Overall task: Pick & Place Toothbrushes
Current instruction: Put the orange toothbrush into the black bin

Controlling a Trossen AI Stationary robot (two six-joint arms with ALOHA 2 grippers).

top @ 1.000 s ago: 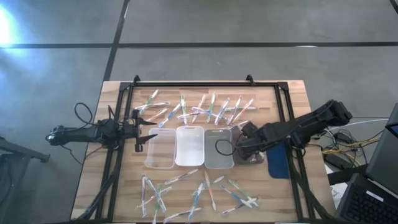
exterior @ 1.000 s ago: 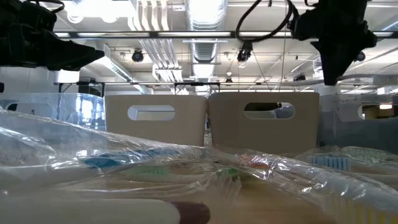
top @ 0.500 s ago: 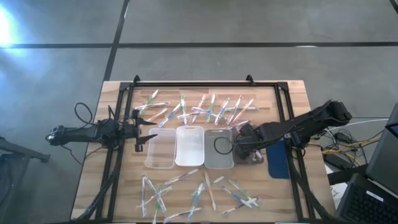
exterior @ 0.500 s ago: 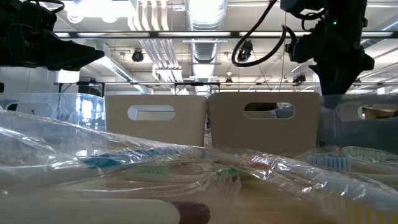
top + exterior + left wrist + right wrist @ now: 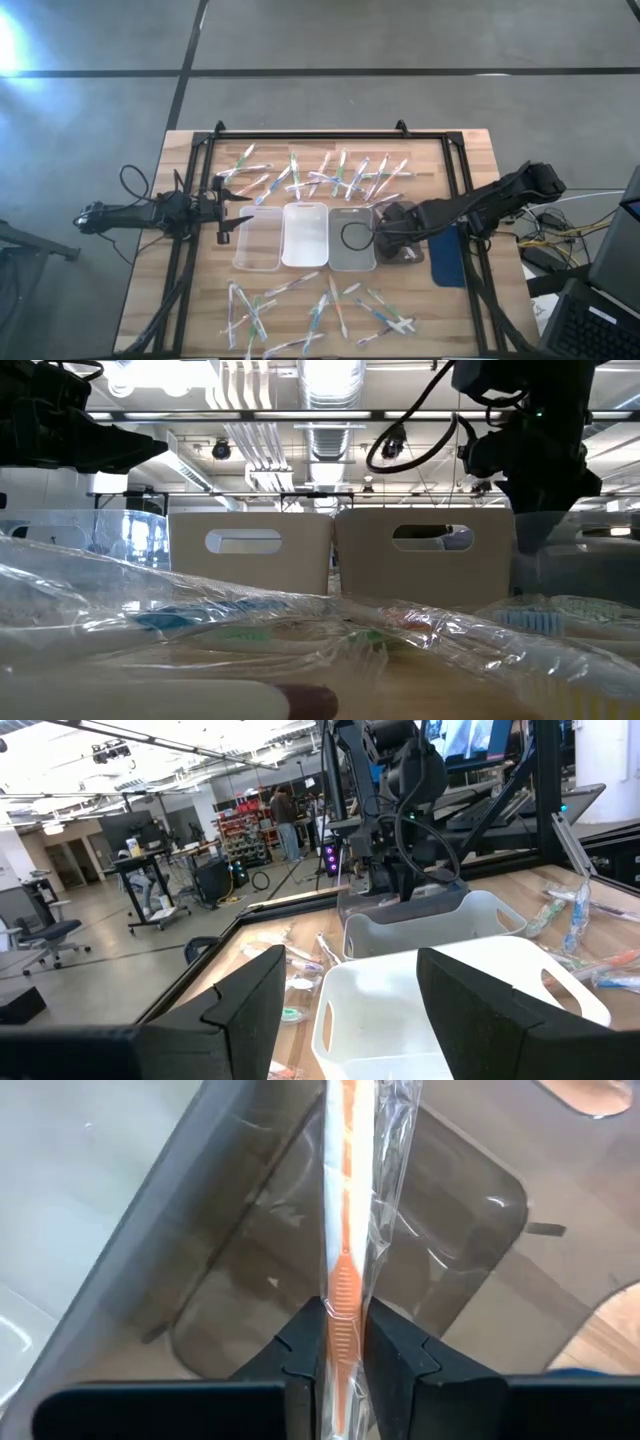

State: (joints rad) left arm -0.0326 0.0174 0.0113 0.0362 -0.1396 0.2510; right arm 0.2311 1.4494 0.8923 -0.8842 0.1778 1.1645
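Currently my right gripper (image 5: pixel 338 1342) is clamped on an orange-accented toothbrush (image 5: pixel 345 1200) in clear wrapping, pinching it near the lower handle, with the stick running forward over the smoky grey tray (image 5: pixel 300 1270). Over the last second the right gripper has stayed over that tray in the high view, and in the low view the gripper (image 5: pixel 535 480) has sunk lower. I judge this to be the final approach to a placement: the brush hangs above the tray's floor but is not yet released. My left gripper (image 5: pixel 228 207) waits at the left side of the table with its fingers (image 5: pixel 243 1010) spread wide and nothing between them, facing the white tray (image 5: pixel 450 990). Remaining toothbrushes lie scattered in two groups on the wooden table (image 5: pixel 160 260), one beyond the trays (image 5: pixel 320 172) and one nearer (image 5: pixel 315 310), so most of the sorting is, by my assessment, outstanding.
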